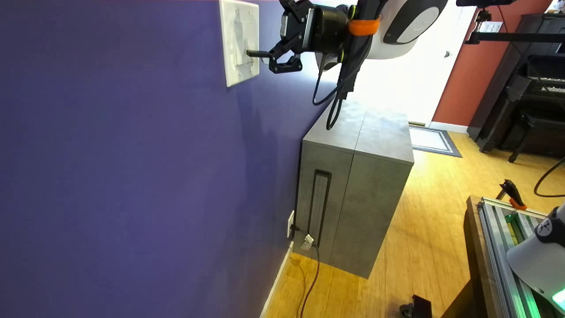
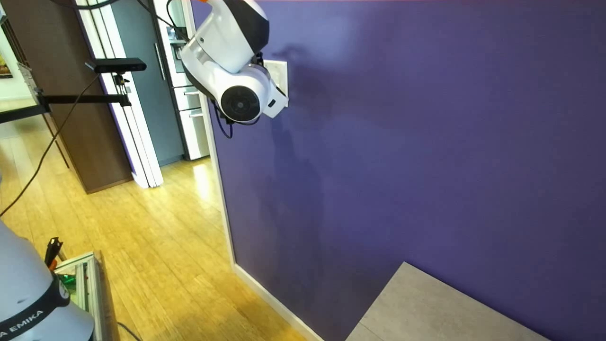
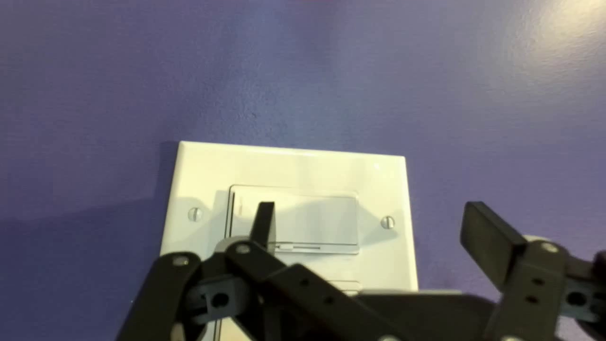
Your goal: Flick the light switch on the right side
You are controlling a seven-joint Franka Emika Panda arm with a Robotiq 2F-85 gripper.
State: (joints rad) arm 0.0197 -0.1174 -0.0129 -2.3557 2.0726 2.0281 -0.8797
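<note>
A white wall plate [image 1: 231, 73] [image 2: 279, 71] [image 3: 303, 168] holds a pair of switches. The wrist view is turned on its side. Its upper switch [image 3: 315, 222] shows a paddle and thin slider. The lower one, which looks to be the right-hand light switch [image 3: 346, 285], shows only an edge; my gripper hides the rest. My gripper [image 3: 374, 225] is open and empty, fingers wide apart. Its left finger overlaps the upper switch's left end; its right finger is beside the plate. In an exterior view the lower finger [image 1: 259, 54] reaches the plate's lower half; contact cannot be told.
The purple wall [image 1: 145, 154] [image 2: 426, 132] runs behind the plate. A grey cabinet [image 1: 353, 198] [image 2: 440, 308] stands against the wall, below and beyond the plate. Loose cables [image 1: 335, 112] hang from my wrist. A black camera on a bar [image 2: 116, 65] stands behind my arm.
</note>
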